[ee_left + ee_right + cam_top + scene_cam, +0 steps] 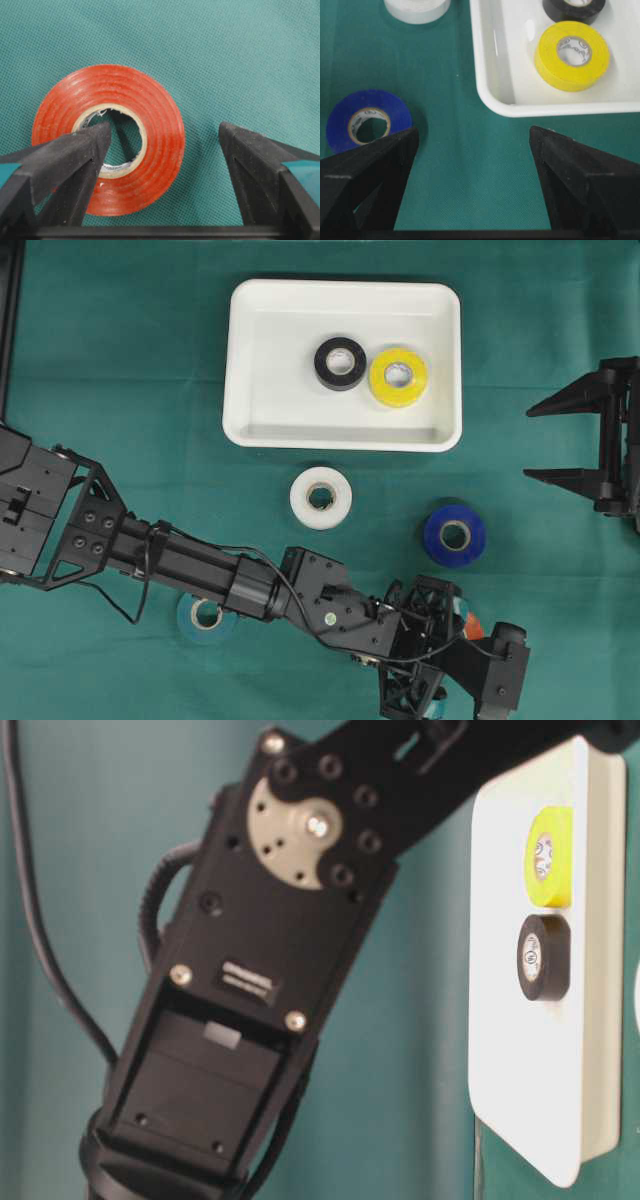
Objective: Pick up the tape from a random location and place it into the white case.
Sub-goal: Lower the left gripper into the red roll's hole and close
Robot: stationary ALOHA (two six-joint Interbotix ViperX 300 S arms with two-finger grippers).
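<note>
Six tape rolls: the red roll [107, 140] lies under the spread left gripper [165, 150], one finger over its core. White case [250, 360] ahead holds two; right gripper [472, 165] spread, empty.

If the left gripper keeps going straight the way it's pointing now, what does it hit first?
Probably the red tape roll: the open left gripper straddles one side of its ring, one finger over the core hole. Height above it is unclear.

No text can be read anywhere. A small label on the black arm housing [249, 978] in the table-level view is too blurred to make out.
</note>
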